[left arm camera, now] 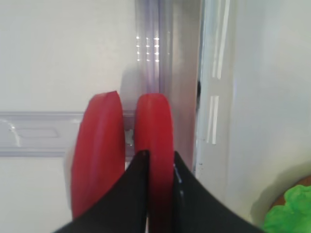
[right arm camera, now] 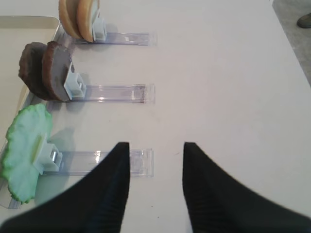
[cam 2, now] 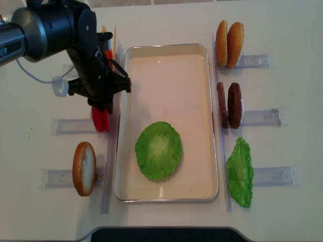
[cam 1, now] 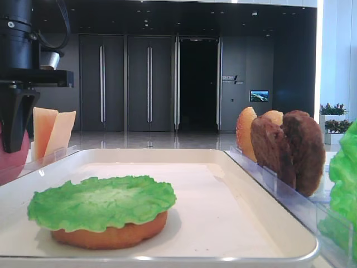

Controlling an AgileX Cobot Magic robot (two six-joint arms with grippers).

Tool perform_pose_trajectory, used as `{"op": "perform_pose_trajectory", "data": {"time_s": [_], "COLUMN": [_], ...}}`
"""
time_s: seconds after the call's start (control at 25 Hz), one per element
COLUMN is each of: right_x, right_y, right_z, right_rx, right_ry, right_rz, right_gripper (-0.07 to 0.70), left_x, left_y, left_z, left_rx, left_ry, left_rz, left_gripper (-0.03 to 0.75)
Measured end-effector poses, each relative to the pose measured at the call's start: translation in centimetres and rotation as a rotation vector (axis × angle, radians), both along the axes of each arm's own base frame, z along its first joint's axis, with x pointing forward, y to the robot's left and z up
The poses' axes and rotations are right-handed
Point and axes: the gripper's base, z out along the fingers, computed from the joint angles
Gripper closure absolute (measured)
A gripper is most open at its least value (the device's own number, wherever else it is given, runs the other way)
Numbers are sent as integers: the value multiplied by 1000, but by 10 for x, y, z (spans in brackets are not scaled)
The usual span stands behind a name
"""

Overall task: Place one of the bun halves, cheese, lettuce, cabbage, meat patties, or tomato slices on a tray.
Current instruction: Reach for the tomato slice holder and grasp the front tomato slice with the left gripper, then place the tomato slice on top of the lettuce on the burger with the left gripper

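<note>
Two red tomato slices (left arm camera: 99, 145) stand on edge in a clear holder left of the white tray (cam 2: 166, 48). My left gripper (left arm camera: 160, 158) is shut on the tomato slice (left arm camera: 153, 126) nearer the tray, one finger on each face. From overhead, the left gripper (cam 2: 103, 103) hangs over the tomato slices (cam 2: 101, 121). On the tray a lettuce leaf (cam 2: 158, 150) lies on top of a bun half (cam 1: 111, 237). My right gripper (right arm camera: 156, 148) is open with nothing between its fingers, above bare table next to a lettuce holder (right arm camera: 112, 160).
Right of the tray, clear holders carry two bun halves (cam 2: 229, 44), two meat patties (cam 2: 229, 105) and a lettuce leaf (cam 2: 239, 172). On the left stand cheese slices (cam 1: 50, 131) and another bun half (cam 2: 84, 168). A cable and white connector (cam 2: 59, 86) lie beside the left arm.
</note>
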Motion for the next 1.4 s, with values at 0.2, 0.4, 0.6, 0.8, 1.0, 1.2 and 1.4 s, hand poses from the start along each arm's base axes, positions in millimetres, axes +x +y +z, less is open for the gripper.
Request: {"op": "perform_pose_trajectory", "data": {"time_s": [0.2, 0.4, 0.6, 0.8, 1.0, 1.2, 1.4], "right_x": [0, 0, 0, 0, 0, 0, 0], "right_y": [0, 0, 0, 0, 0, 0, 0], "right_z": [0, 0, 0, 0, 0, 0, 0], "right_rx": [1, 1, 1, 1, 1, 1, 1], "right_ry": [0, 0, 0, -1, -1, -2, -2], "right_rz": [0, 0, 0, 0, 0, -1, -1], "right_gripper": [347, 347, 347, 347, 347, 347, 347], "left_x": [0, -4, -14, -33, -49, -68, -118], "left_y": [0, 1, 4, 11, 18, 25, 41], "left_z": [0, 15, 52, 91, 116, 117, 117], "left_rx": [5, -12, -61, -97, -118, -124, -181], "left_ry": [7, -26, -123, -203, -258, -245, -264], "left_rz": [-20, -26, -22, -20, -19, -16, -4], "left_gripper": [664, 664, 664, 664, 664, 664, 664]}}
